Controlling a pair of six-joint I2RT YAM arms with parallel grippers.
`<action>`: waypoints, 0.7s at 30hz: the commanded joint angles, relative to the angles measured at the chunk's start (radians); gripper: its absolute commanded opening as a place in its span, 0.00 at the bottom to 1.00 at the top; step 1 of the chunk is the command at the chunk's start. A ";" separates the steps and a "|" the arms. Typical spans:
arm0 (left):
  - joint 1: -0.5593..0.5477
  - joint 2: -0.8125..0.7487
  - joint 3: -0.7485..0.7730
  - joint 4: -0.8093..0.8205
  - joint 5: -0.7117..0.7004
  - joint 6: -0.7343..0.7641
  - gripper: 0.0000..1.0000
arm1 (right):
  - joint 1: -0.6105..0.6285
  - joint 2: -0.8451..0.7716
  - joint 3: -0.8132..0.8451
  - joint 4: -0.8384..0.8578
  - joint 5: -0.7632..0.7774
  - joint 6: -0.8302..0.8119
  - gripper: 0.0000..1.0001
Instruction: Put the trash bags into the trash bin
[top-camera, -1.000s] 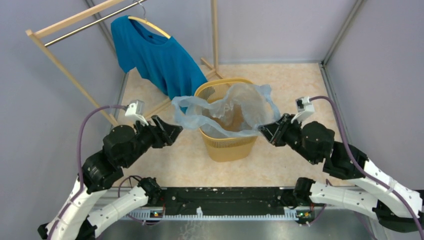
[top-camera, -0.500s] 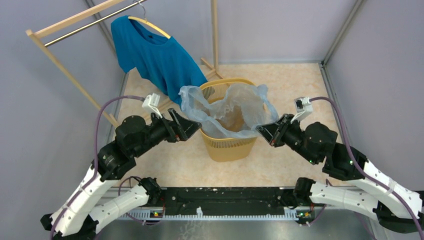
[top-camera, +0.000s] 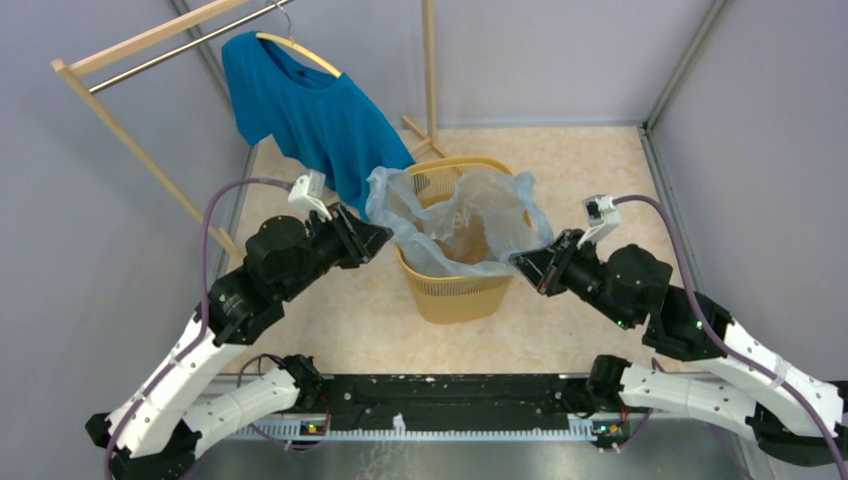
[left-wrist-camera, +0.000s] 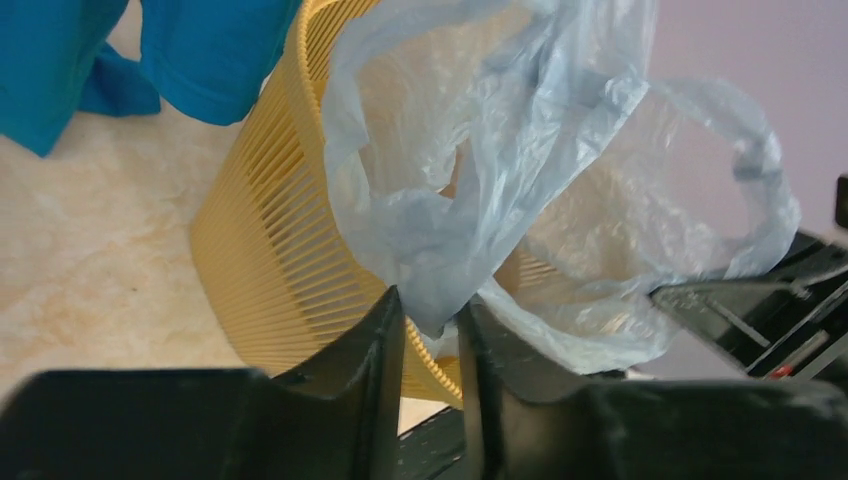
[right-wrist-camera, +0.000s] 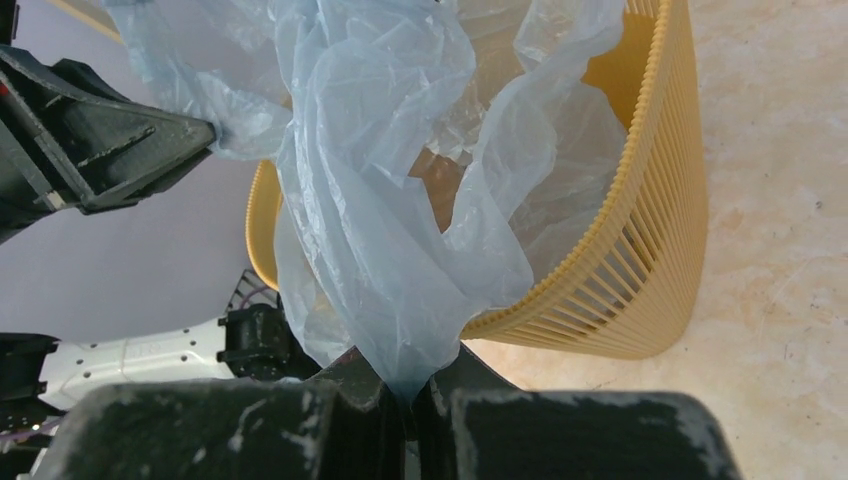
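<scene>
Thin, glossy plastic film, pale blue-grey and deeply wrinkled, makes up the trash bag (top-camera: 460, 225), which hangs spread across the mouth of the trash bin (top-camera: 455, 295). Its middle sags into the opening and its edges drape over the rim. It appears to be held from opposite sides so that the mouth stays wide over the bin, ready to be lowered inside.

The right end effector (right-wrist-camera: 410, 385) is pressed together on a gathered corner of film, which fans upward from its tips. The left end effector (left-wrist-camera: 430, 312) has its fingers a little apart with a bunched tip of film sitting between them. Whether it truly bites the film I cannot tell.

The bin is yellow-orange plastic with a rounded-square rim. Its finely ribbed walls taper towards the base, and it stands upright on the mottled beige desk (top-camera: 330, 320). Behind it, an opaque teal T-shirt (top-camera: 300, 100) hangs from a wooden rack (top-camera: 110, 50), apart from the work.
</scene>
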 joint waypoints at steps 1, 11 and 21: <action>0.001 -0.007 0.024 0.029 -0.050 0.016 0.22 | -0.007 -0.007 0.015 -0.012 0.004 -0.036 0.00; 0.001 -0.188 -0.065 0.007 0.159 0.057 0.00 | -0.007 -0.040 0.028 -0.057 -0.003 -0.067 0.04; 0.001 -0.284 -0.218 -0.046 0.241 0.026 0.00 | -0.007 -0.073 -0.013 -0.130 0.080 -0.055 0.10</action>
